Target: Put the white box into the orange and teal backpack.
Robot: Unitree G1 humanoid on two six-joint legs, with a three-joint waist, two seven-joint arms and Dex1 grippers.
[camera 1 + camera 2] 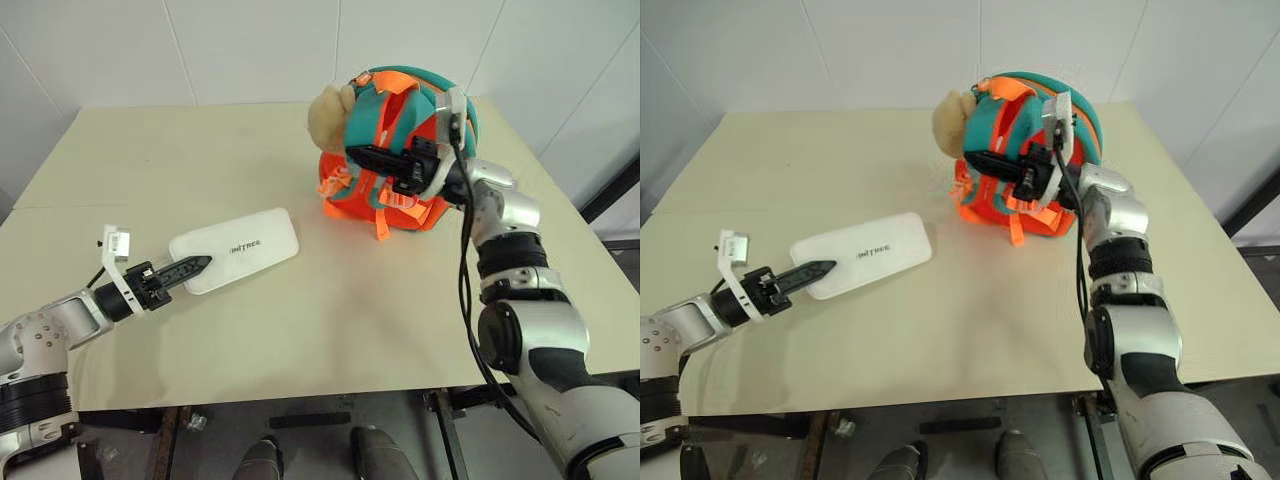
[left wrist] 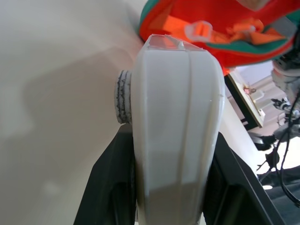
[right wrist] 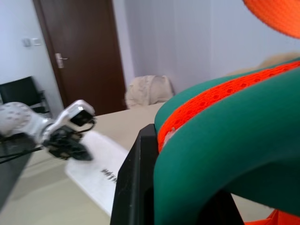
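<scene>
Box (image 1: 236, 249) pinched in left hand (image 1: 197, 266).

Dark lettering "UNITREE" on top of white box (image 1: 236, 249); no other legible txt.

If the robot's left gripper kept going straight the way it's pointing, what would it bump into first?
The left gripper is shut on the white box, which would lead. Straight ahead, it would probably meet the orange and teal backpack first, though depth is hard to judge.
</scene>
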